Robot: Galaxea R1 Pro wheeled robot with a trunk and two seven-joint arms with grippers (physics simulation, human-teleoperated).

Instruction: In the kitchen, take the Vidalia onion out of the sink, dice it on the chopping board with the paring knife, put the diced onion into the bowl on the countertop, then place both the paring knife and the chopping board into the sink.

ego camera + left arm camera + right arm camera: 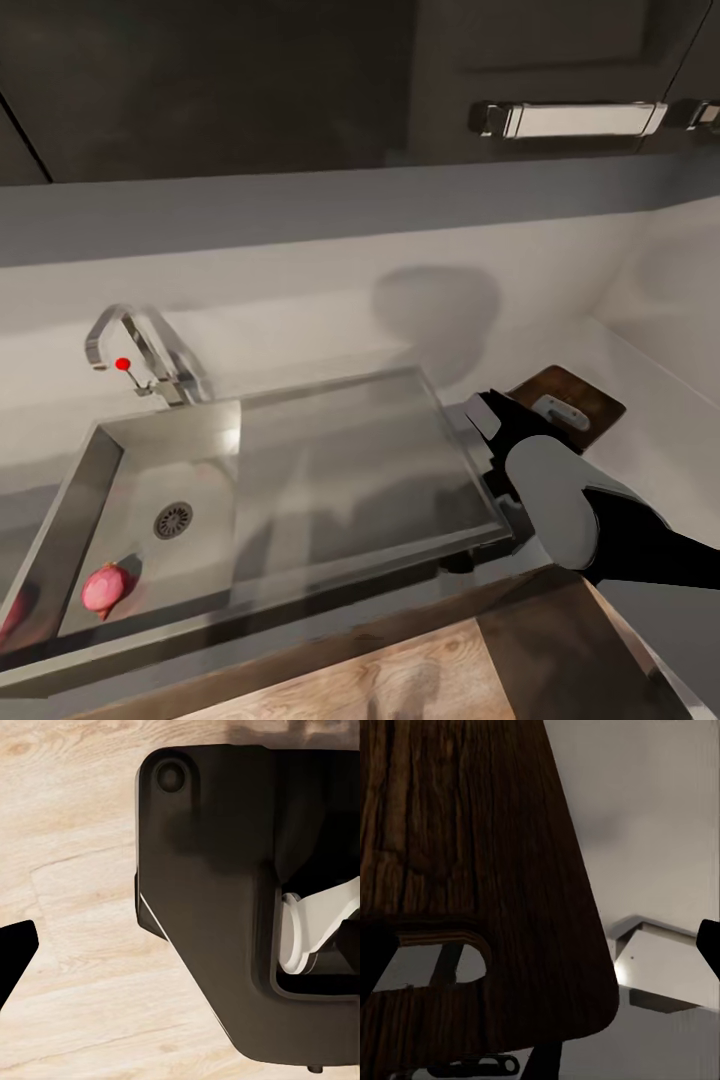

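From the head camera, one sink (330, 470) is set into the grey tabletop (330, 320), with one round drain (172, 520) in its basin and one angular chrome tap (140, 350) carrying a red dot behind it. A single pinkish Vidalia onion (106, 588) lies in the basin's near left corner, close to the drain. To the right of the drainboard, one brown chopping board (585, 400) rests on the tabletop, partly covered by the right arm (580, 510), whose right hand (552, 410) lies over the board; whether its fingers are apart or together cannot be told here.

In the left wrist view, one dark finger (11, 952) shows against a pale wooden floor (75, 870), beside the robot's black base (210, 907); the left hand's state cannot be told.

In the right wrist view, the chopping board (472, 855) looms close, dark-grained, with one oblong handle slot (442, 960). Two dark fingertips (373, 956) sit wide apart at opposite edges, one just at the slot's end.
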